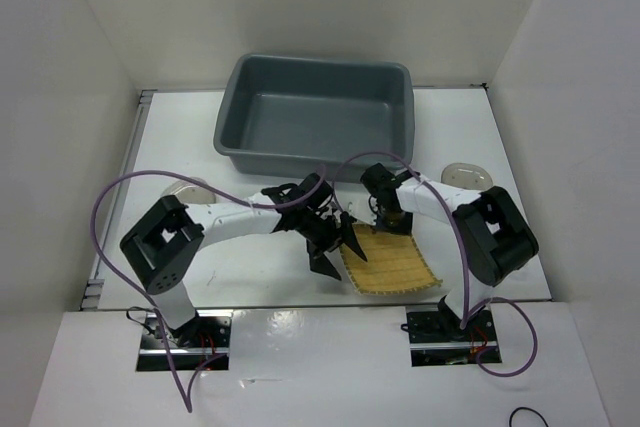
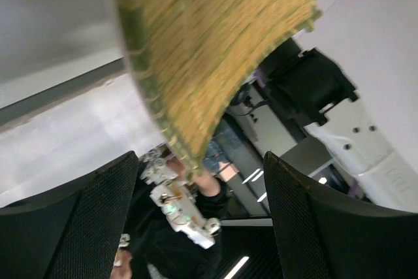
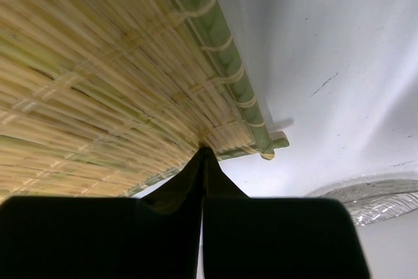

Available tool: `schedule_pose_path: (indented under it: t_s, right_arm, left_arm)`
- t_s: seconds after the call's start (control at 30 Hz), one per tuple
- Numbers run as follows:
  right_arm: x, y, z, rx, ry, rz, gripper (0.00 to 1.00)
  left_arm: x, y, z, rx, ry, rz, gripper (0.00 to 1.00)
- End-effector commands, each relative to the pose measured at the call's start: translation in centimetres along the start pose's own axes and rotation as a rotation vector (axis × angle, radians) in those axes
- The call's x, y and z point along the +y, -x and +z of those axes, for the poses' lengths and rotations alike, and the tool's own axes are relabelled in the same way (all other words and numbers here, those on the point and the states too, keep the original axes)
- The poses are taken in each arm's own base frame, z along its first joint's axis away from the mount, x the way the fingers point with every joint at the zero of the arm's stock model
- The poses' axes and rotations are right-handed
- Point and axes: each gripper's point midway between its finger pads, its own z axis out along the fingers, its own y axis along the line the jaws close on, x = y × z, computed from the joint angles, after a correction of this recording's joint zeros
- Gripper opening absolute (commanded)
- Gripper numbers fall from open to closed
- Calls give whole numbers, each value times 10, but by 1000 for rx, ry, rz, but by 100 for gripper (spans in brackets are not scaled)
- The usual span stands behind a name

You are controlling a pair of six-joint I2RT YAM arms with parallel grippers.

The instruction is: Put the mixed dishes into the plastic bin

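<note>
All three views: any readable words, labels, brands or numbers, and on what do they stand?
None can be read.
Faint grey mark on the white arm link: too blurred to read.
Bamboo mat and plastic bin: no lettering shows.

No text, label, brand, number or sign is legible in any view. The white arm housing (image 2: 366, 142), to the right of the left pincer (image 2: 199, 161), carries one faint grey mark (image 2: 394, 176). It is too blurred to read.
</note>
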Motion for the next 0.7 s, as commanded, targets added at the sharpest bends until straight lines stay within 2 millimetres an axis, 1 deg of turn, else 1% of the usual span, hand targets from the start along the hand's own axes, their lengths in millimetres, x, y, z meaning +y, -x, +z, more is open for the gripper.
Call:
schedule_pose_path:
  t_s: [0.0,0.03,0.07,0.13,0.2,0.27,0.3,0.33,0.4,0.43,0.47,0.53,0.57,0.6,0.63,0.67]
  right_arm:
    - [35,31,32,-180,178,23,0]
    - [35,31,32,-181,177,14,0]
    - [33,29,32,-180,177,23,0]
    - [33,29,32,-180,177,23,0]
    - [33,29,32,-180,177,23,0]
    - [33,29,32,-180,177,23,0]
    - [33,29,32,-180,177,23,0]
    - [33,29,32,-180,177,23,0]
    - [33,29,32,-180,177,23,0]
    - [33,29,32,-180,177,23,0]
    - [33,29,32,-187,182,32,0]
    - [31,30,32,-193,175,32,0]
    - [31,30,32,-193,175,32,0]
    - [33,26,34,-186,182,43,0]
    - [33,26,34,-186,182,43,0]
    - [33,26,34,-186,182,43,0]
  left_arm:
    - [-27,0,6,6,-85,-6,84]
    - [-24,2,10,8,-79,-34,84]
    - [-28,1,12,2,-92,-22,84]
    - [-27,2,20,10,-93,-51,83]
    - [-31,-1,28,12,-114,-44,82]
    - [-29,-2,33,20,-113,-57,80]
    - [-26,2,37,10,-102,-66,80]
    - [-33,2,36,8,-121,-50,80]
    - [-29,3,44,15,-112,-58,80]
    - [-31,4,44,15,-119,-61,79]
    - [-27,2,49,21,-111,-58,77]
    - [-25,6,51,-1,-112,-68,72]
    - [-25,6,51,-1,-112,-68,60]
    - [-24,9,52,-16,-111,-69,47]
    - [-22,8,50,-17,-110,-70,32]
    - [-22,8,50,-17,-110,-70,20]
